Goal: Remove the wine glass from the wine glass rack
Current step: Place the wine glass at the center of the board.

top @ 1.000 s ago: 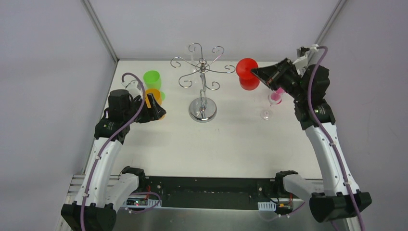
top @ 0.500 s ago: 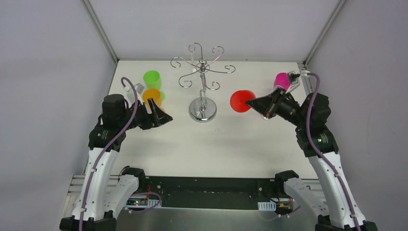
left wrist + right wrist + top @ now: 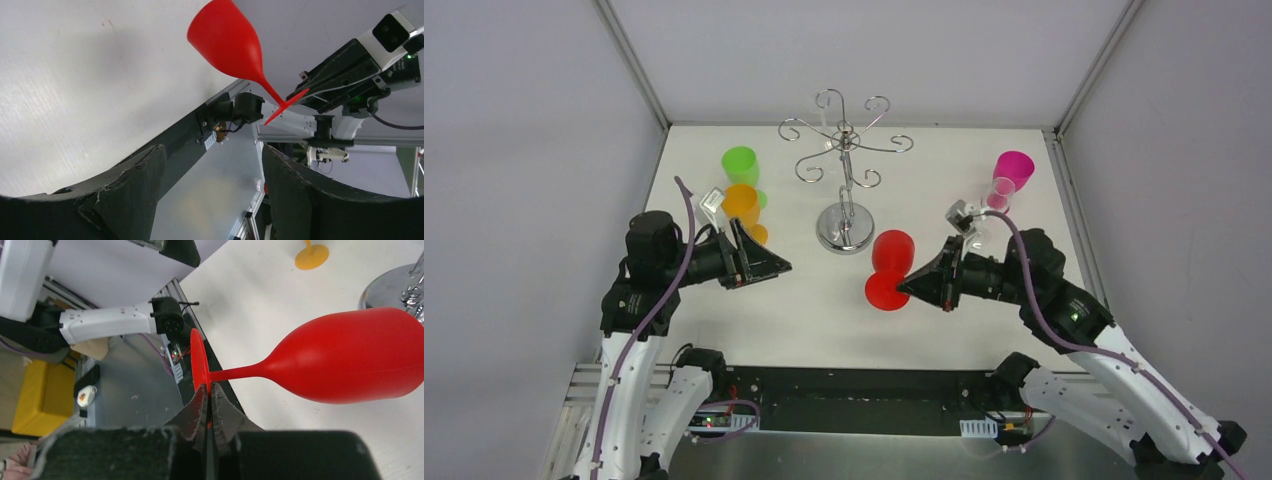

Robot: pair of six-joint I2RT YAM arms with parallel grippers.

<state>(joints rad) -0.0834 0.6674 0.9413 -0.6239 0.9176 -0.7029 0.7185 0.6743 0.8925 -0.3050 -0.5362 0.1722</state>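
The red wine glass (image 3: 891,255) is off the chrome wine glass rack (image 3: 844,148) and lies sideways in my right gripper (image 3: 906,287), just in front of the rack's round base (image 3: 845,228). That gripper (image 3: 206,390) is shut on the rim of the glass's flat foot (image 3: 199,357), and the bowl (image 3: 360,360) points towards the rack. No glass hangs on the rack's curled arms. My left gripper (image 3: 771,264) hovers open and empty to the left of the base. In the left wrist view the red glass (image 3: 227,37) shows beyond the two wide-apart fingers (image 3: 125,200).
A green glass (image 3: 740,163) and an orange glass (image 3: 742,203) stand at the left, just behind my left gripper. A pink glass (image 3: 1013,166) stands at the back right. The table's near edge and the black base rail (image 3: 854,390) lie well clear of both grippers.
My right arm has carried the red glass from beside the rack's right arm down to the near middle of the table. My left gripper has moved right and nearer, staying open.
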